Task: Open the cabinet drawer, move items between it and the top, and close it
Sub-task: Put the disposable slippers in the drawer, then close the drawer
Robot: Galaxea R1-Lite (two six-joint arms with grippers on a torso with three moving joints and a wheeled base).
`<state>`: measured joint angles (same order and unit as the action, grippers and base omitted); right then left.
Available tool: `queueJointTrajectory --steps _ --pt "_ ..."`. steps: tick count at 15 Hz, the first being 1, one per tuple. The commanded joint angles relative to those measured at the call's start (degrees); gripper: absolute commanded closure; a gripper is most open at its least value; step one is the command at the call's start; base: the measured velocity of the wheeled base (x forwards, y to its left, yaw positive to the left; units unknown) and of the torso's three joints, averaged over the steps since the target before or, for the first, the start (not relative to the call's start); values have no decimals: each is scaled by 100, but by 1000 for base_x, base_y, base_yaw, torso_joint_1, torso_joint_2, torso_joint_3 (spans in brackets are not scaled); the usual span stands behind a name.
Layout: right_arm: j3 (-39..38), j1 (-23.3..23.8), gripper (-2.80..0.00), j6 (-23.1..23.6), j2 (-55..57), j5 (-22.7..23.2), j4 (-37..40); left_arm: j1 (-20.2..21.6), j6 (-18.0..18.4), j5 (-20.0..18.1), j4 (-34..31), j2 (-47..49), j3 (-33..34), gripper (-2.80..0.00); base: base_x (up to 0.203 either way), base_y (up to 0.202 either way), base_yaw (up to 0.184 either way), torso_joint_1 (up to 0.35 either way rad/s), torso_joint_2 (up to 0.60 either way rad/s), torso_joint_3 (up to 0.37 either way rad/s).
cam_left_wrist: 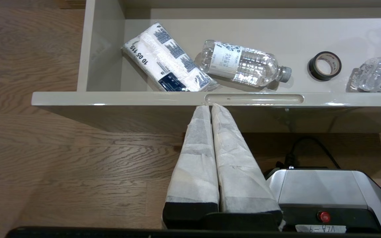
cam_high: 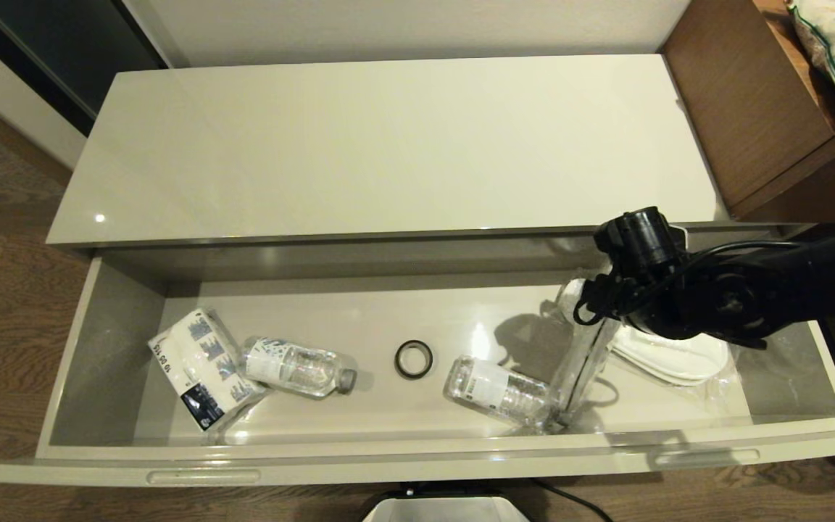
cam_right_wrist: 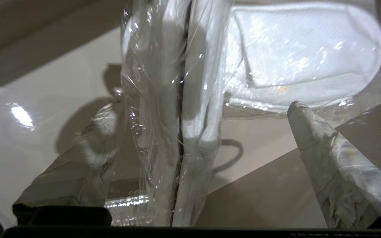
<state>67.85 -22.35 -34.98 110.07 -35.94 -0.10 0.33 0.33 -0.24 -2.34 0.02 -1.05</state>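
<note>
Head view: the cabinet drawer [cam_high: 84,362] is standing pulled fully out across the lower half of the frame, with the top [cam_high: 388,145] lying bare above it. In the drawer's right part the right gripper [cam_high: 591,319] is reaching in from the right edge; a bagged slipper [cam_high: 583,362] is standing on edge beneath it, and the second slipper [cam_high: 678,355] is lying flat just to its right, partly under the arm. A water bottle [cam_high: 493,391] is lying against the upright slipper's base, a black tape roll [cam_high: 414,359] is sitting centre, and another bottle [cam_high: 298,368] and a tissue pack [cam_high: 200,366] are lying at lower left. Left wrist view: the left gripper [cam_left_wrist: 210,106] is hanging outside the drawer front at frame centre, jaws pressed together, tips right at the recessed slot [cam_left_wrist: 254,98] of the front panel. Right wrist view: the padded fingers [cam_right_wrist: 326,158] are standing wide apart, with the upright slipper running between them through the middle of the frame; the left finger is touching its plastic, the right one is well clear.
</note>
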Motion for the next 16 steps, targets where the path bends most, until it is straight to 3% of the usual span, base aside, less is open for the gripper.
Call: queueJointTrajectory --steps 1,7,8,13,16 --pt "-45 27 -280 63 -530 -4 72 2 -2 -2 1 -2 -1 0 0 0 0 0 0 0" --pt "-107 -214 -280 300 -2394 321 1491 2 2 -2 -3 -2 -1 0 0 0 0 0 0 0" --pt "-183 -295 0 301 -2667 325 1757 2 2 -2 1 -2 -1 0 0 0 0 0 0 0" --pt "-966 -410 0 158 -4529 336 3107 2 -4 -2 5 -2 -1 0 0 0 0 0 0 0" --pt "-1056 -280 0 -170 -5754 334 4625 2 -4 -2 3 -2 -1 0 0 0 0 0 0 0"
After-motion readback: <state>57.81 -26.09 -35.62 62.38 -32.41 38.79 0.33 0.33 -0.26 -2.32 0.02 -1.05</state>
